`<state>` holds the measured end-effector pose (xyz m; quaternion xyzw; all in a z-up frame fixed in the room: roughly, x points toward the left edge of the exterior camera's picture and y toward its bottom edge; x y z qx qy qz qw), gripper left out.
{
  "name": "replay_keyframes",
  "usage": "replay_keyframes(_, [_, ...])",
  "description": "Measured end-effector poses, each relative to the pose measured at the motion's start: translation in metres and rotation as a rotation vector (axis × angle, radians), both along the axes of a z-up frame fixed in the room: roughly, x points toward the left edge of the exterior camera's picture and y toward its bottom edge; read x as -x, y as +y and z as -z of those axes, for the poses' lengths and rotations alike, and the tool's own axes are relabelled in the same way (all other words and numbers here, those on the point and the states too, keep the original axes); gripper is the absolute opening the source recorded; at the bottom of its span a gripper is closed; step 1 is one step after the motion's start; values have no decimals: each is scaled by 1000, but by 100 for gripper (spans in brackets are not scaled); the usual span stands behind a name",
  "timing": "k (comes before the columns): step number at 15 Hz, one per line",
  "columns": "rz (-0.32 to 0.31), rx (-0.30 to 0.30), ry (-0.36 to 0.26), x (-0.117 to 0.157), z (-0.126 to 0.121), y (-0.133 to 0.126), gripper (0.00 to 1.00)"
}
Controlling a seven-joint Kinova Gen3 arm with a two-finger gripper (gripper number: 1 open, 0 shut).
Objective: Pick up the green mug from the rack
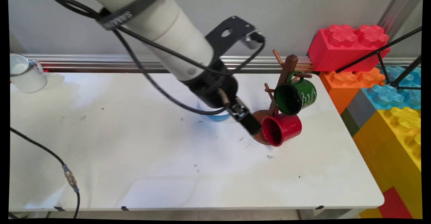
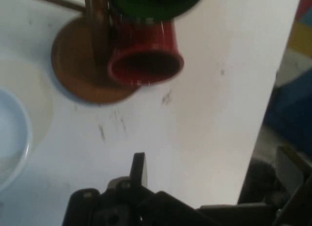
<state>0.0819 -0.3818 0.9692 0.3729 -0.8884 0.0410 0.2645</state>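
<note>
My black two-finger gripper [image 1: 251,124] [image 2: 214,158] hangs low over the white table [image 1: 168,170], right of the middle and nearer the far edge than the near one. Its fingers stand wide apart with nothing between them.

Closest to it is the glossy red enamel mug [image 1: 283,129] [image 2: 146,55]. It hangs on its side from the brown wooden mug tree [image 1: 286,72] [image 2: 78,65], with its mouth turned towards my fingers, well below and away from them, not touching. Above it on the same stand hangs a dark green enamel mug with pale lettering [image 1: 296,96] [image 2: 156,2].

I judge both mugs to sit loosely on their pegs, and the stand looks light. Any travel from here wants to be slow and square to the red mug's mouth, so that a finger doesn't catch the rim or the round base and tip the tree towards the table's right edge.

A pale blue round dish [image 1: 219,117] [image 2: 9,133] lies mostly under my wrist, so I can't tell whether it is a bowl or a plate. The red mug's handle shows only in part, and its peg is hidden. In the hand view the green mug is cut off at the top. In the main view only one finger shows clearly.

At the far left corner stands a white mug [image 1: 25,74]. Beyond the right edge, big plastic toy bricks [image 1: 346,45] are stacked.
</note>
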Motion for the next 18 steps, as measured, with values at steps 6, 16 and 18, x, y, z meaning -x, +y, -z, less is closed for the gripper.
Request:
replay_keyframes(6, [-87,20,86,30,12,-11,100])
replay_keyframes(16, [-156,49,215,65,39,-24,100])
replay_keyframes(18, [-163,59,230,70,44,-26,100])
